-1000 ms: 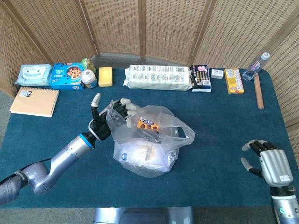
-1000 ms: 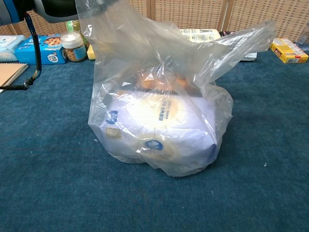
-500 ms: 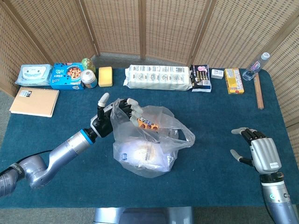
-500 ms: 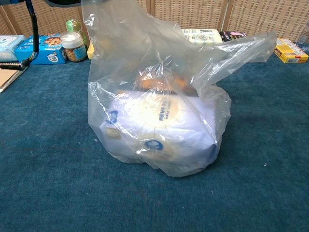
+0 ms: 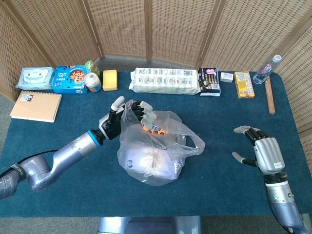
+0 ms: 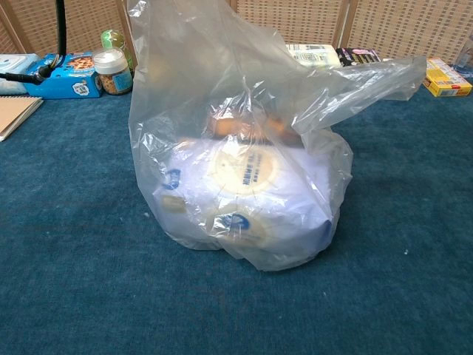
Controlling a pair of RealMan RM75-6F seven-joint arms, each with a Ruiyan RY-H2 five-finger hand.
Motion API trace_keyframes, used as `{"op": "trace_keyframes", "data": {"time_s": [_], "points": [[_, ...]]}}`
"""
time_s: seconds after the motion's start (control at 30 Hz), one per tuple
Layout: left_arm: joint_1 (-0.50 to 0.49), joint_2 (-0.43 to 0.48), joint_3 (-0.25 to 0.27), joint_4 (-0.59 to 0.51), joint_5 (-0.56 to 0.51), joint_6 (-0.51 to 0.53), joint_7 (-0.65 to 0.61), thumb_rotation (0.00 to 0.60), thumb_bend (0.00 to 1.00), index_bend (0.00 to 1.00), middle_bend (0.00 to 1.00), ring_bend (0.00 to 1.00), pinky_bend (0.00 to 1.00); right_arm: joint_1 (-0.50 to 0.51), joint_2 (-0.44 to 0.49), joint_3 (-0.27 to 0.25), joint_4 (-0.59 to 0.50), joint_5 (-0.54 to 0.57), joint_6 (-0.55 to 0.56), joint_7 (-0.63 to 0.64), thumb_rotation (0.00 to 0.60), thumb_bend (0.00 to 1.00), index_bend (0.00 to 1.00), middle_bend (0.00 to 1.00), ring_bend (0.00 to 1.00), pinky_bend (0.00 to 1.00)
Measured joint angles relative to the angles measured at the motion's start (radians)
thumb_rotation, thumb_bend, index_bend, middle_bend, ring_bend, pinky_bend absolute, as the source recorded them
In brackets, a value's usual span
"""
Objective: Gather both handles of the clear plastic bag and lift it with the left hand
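My left robot hand had its fingers hooked in the near handle of the clear plastic bag, pulling that side up; grip looked partial, can't tell if the film was fully pinched. Right robot hand hung spread and empty off to the side, well apart from the bag. Bag sat mid-counter on the blue cloth, loaded with a pale bulky pack and an orange snack packet on top. Other handle lay slack on the right side, not gathered yet. Judgement: film is thin, slippery and floppy, load moderately heavy and low, so it would sag and swing; take both loops together near their tops. Back row of wet wipes, biscuit box, jar, sponge, long white pack and notebook stood clear of the lift path. Nothing blocked the second handle.
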Motion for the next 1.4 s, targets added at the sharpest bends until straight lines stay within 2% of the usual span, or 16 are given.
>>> {"op": "trace_keyframes", "data": {"time_s": [0.33, 0.87, 1.03, 1.4], "points": [[-0.027, 0.0, 0.0, -0.005, -0.061, -0.015, 0.027, 0.0, 0.18, 0.35, 0.41, 0.39, 0.39, 0.059, -0.074, -0.004, 0.008, -0.018, -0.041, -0.019, 0.6, 0.17, 0.29, 0.32, 0.34, 0.44], [-0.06, -0.027, -0.015, 0.006, -0.111, -0.041, 0.045, 0.0, 0.18, 0.35, 0.41, 0.39, 0.39, 0.156, -0.204, 0.026, 0.026, -0.004, -0.088, -0.067, 0.6, 0.17, 0.29, 0.32, 0.34, 0.44], [-0.06, -0.033, -0.018, 0.017, -0.119, -0.045, 0.041, 0.0, 0.18, 0.35, 0.41, 0.39, 0.39, 0.162, -0.207, 0.023, 0.033, 0.001, -0.088, -0.086, 0.6, 0.19, 0.29, 0.32, 0.34, 0.44], [-0.049, -0.046, -0.012, 0.036, -0.112, -0.041, 0.018, 0.0, 0.18, 0.35, 0.41, 0.39, 0.39, 0.147, -0.135, 0.014, 0.026, 0.028, -0.086, -0.07, 0.6, 0.19, 0.29, 0.32, 0.35, 0.44]]}}
